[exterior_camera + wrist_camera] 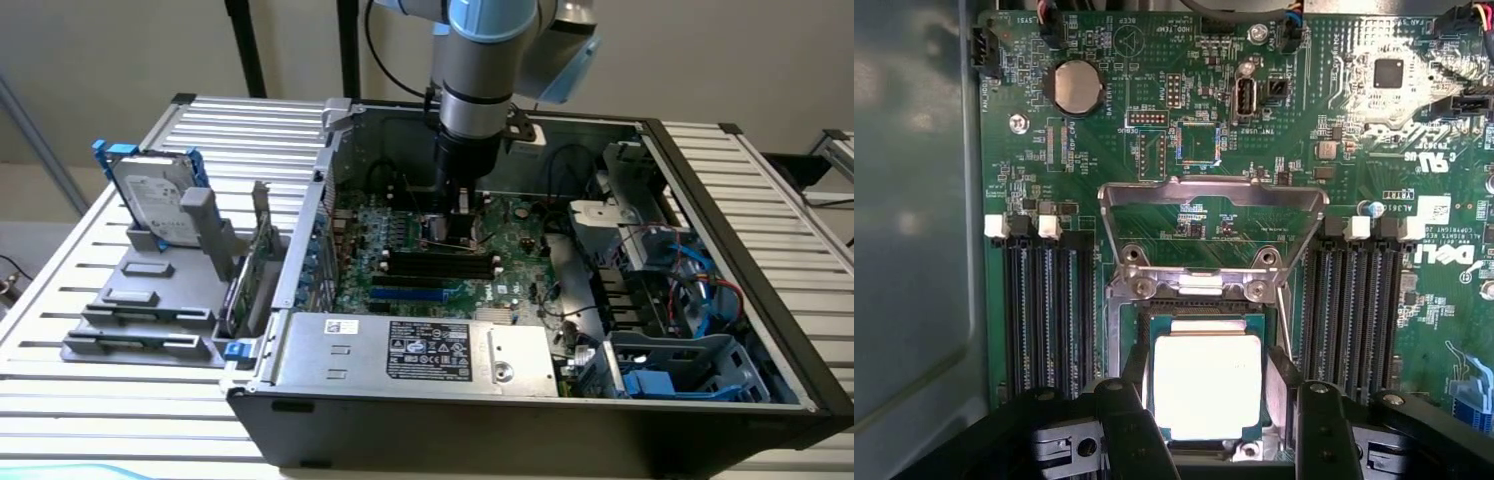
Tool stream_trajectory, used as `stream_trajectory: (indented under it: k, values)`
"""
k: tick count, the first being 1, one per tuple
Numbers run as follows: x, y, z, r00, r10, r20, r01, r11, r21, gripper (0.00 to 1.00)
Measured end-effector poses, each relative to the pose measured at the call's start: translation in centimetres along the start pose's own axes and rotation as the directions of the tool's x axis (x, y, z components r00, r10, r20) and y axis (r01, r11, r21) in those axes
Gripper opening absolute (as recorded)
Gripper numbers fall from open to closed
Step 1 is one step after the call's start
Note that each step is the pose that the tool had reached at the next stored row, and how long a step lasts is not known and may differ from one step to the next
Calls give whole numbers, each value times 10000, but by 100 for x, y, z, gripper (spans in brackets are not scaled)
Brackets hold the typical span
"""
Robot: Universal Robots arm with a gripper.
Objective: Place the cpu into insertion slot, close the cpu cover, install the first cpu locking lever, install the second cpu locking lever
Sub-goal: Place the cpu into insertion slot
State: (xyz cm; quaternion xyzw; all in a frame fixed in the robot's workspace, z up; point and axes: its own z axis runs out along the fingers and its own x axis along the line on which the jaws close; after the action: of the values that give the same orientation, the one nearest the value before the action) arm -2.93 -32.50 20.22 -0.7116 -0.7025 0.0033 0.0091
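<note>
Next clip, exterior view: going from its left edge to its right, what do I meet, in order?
Hard drive standing on the gray fixture → computer case's left wall → pincer above the green board → blue drive cage in the case's corner.

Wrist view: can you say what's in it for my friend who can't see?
The cpu lies in the insertion slot, with the cpu cover swung open and not covering it. Black memory slots flank the slot on a green board.
</note>
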Motion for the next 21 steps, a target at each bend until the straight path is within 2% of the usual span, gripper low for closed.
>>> stream_trajectory:
  k: [21]
  values:
    - [30, 4, 31, 9998, 175, 1, -175, 9998, -2, 54]
